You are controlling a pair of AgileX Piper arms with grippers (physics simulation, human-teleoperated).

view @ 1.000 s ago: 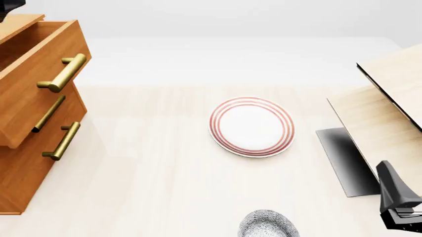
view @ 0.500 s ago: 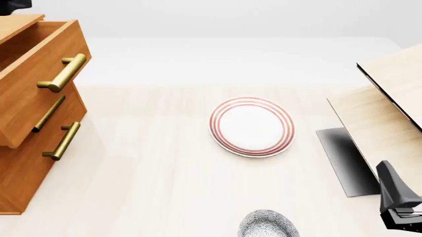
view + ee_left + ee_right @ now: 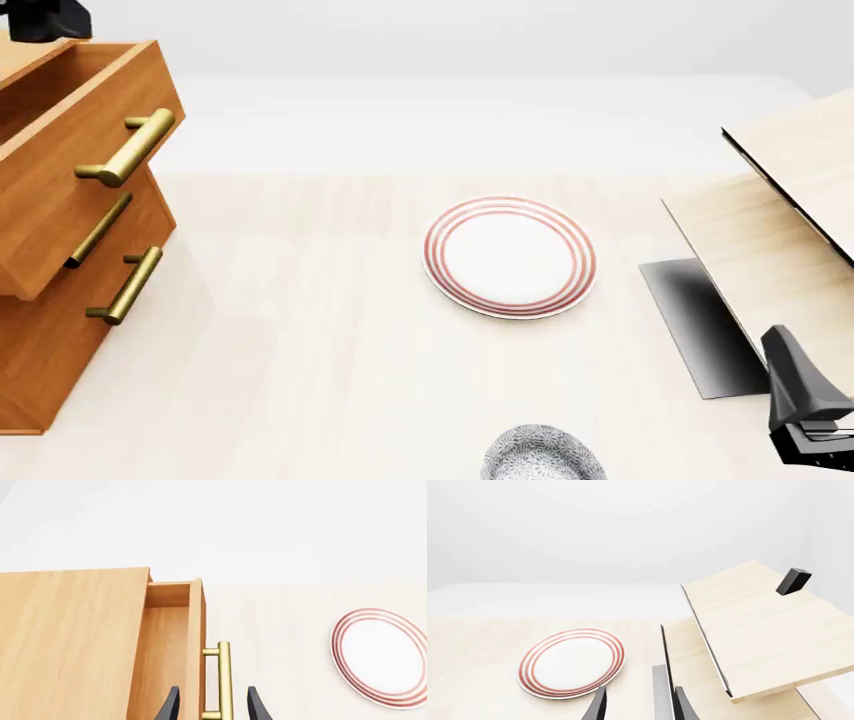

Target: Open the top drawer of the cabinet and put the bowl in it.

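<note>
At the far left we find the orange-brown wooden three-drawer cabinet [image 3: 54, 300], and its top drawer [image 3: 74, 130], the deep box with the brass bar handle [image 3: 131, 146], stands pulled out past the two drawers below. We judge it sits that way so the open box can take the bowl from above. In the left wrist view our left gripper [image 3: 212, 706] hangs over that handle, one dark finger on each side of the brass bar. The jaws are parted much wider than the bar, and we cannot see either finger touching it, so they appear to hold nothing.

Moving right, the flat white plate with red rings [image 3: 509, 256] lies in the middle of the pale tabletop [image 3: 294, 330], well apart from the cabinet. Close to the near edge sits the small round bowl with the blue-grey speckles [image 3: 541, 455], cut off by the picture's edge, upright on the table and nowhere near the drawer yet.

Further right is the pale light-wood structure [image 3: 781, 230], a tilted board over a grey base. At the far right our right gripper [image 3: 639, 707] points out over the table towards the plate; its jaws are partly open and empty. We judge this arm is best placed to fetch the bowl.
</note>
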